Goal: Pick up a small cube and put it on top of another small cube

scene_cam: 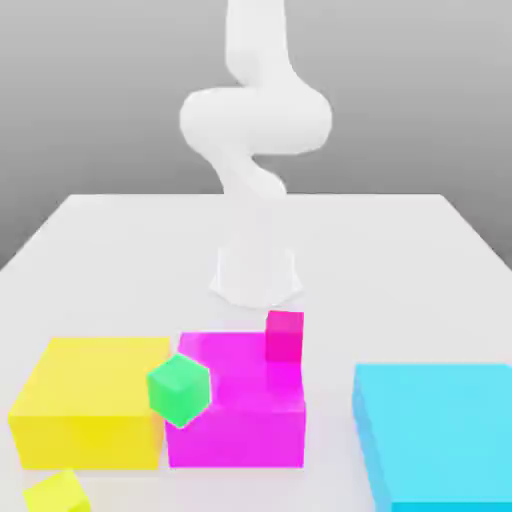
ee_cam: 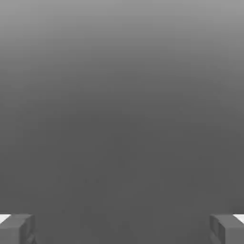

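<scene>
While the arm (scene_cam: 250, 150) stands tall over its base at the middle of the table (scene_cam: 400, 260), the gripper (ee_cam: 122, 231) is wide open. The hand view catches one fingertip (ee_cam: 16, 228) at each side with nothing between them but grey backdrop. Released and empty, then, with no cube in the grip.

The stacking target is the small pink-red cube (scene_cam: 285, 337). It lies on the near side of the arm's base, toward the table's front edge and a touch to the exterior view's right of the base. It appears to rest on the far right corner of the big magenta block (scene_cam: 240, 420), so the landing spot looks raised above the table. It's a cube, so no long axis to worry about, and its faces look roughly square to the magenta block's edges.

Neighbours matter here. A small green cube (scene_cam: 180, 388) sits tilted against the magenta block's left front corner, well apart from the target. The big yellow block (scene_cam: 85, 410) is just left of that, and the large cyan block (scene_cam: 435, 435) takes the front right corner.

My read is that nothing has started. The hand must swing forward and down toward the front edge, fetch a small cube first, then come in above the pink-red one.
</scene>
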{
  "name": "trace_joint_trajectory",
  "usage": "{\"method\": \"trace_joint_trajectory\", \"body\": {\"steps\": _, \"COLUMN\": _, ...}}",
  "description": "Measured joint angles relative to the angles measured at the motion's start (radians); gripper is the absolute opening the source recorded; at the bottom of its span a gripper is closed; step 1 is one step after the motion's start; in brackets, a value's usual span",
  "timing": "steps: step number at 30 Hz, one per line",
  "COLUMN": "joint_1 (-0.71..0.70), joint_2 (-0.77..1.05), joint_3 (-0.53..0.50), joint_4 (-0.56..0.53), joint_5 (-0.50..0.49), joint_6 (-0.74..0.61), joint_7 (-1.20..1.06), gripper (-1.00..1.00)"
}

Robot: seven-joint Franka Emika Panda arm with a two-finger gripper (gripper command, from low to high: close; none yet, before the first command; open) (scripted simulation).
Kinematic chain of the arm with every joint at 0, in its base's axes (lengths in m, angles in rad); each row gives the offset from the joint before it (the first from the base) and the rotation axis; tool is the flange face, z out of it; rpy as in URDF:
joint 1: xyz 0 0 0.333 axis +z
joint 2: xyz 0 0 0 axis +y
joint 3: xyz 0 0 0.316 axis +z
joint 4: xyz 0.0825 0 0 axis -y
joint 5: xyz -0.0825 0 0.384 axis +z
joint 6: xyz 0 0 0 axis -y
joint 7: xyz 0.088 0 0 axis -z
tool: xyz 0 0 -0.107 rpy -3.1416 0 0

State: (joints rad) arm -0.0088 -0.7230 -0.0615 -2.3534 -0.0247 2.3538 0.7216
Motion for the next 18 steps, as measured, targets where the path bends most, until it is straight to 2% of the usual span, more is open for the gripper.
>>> {"method": "trace_joint_trajectory", "body": {"steps": 10, "joint_1": -0.059, "joint_2": 0.353, "joint_3": -0.307, "joint_4": -0.236, "joint_5": -0.065, "joint_6": 0.248, "joint_7": -0.394, "gripper": 0.00}}
{"method": "trace_joint_trajectory", "body": {"steps": 15, "joint_1": -0.091, "joint_2": 0.529, "joint_3": -0.457, "joint_4": -0.350, "joint_5": -0.047, "joint_6": 0.368, "joint_7": -0.620, "gripper": 0.00}}
{"method": "trace_joint_trajectory", "body": {"steps": 18, "joint_1": -0.120, "joint_2": 0.642, "joint_3": -0.525, "joint_4": -0.419, "joint_5": 0.005, "joint_6": 0.440, "joint_7": -0.783, "gripper": 0.00}}
